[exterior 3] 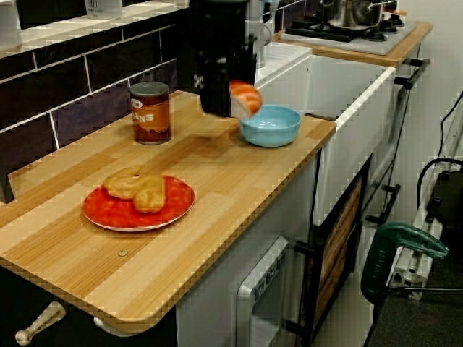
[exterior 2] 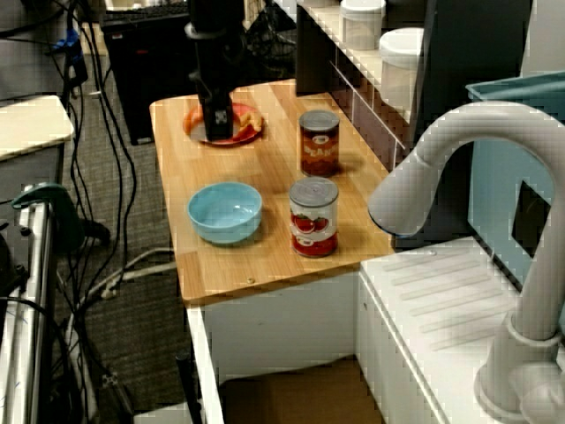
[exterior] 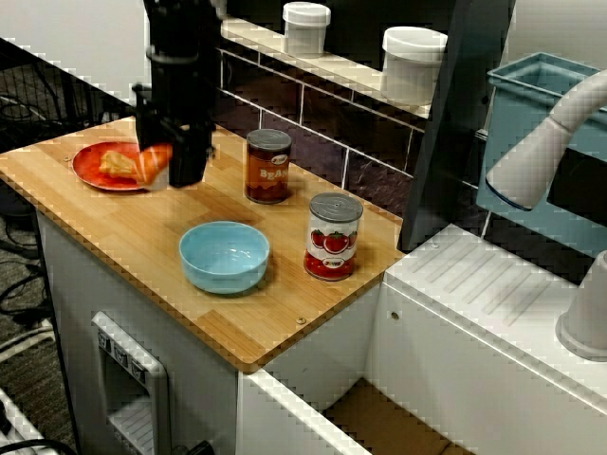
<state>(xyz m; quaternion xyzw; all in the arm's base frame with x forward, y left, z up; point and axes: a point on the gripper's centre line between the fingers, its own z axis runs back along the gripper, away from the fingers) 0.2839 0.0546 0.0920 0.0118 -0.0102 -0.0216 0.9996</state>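
**Orange piece pinched above the counter**

The gripper [exterior: 169, 169] is closed narrowly on an orange-and-white food piece [exterior: 152, 163]. Most of the piece juts out one side, so this looks like a pinch near its end. It hangs clear of the wooden counter [exterior: 142, 237] and rests on nothing. Just beside and below the jaws sits the red plate [exterior: 87, 172] with pastries [exterior 3: 137, 189]. Farther out stand the beans can [exterior: 267, 166], blue bowl [exterior: 223, 270] and tomato can [exterior: 333, 235].

A: Backdrop, quick?
B: Kitchen set. Wooden counter [exterior: 142, 246] on white cabinets [exterior: 81, 284], dark tile wall [exterior: 322, 123] behind, ledge on top with two white jars [exterior: 413, 62].
A: Past the counter?
B: White sink unit [exterior: 474, 303], pale faucet [exterior 2: 459, 150], stove [exterior 3: 347, 29] beyond. Grey carpet floor [exterior 2: 141, 353], black cables [exterior 2: 93, 88] everywhere.
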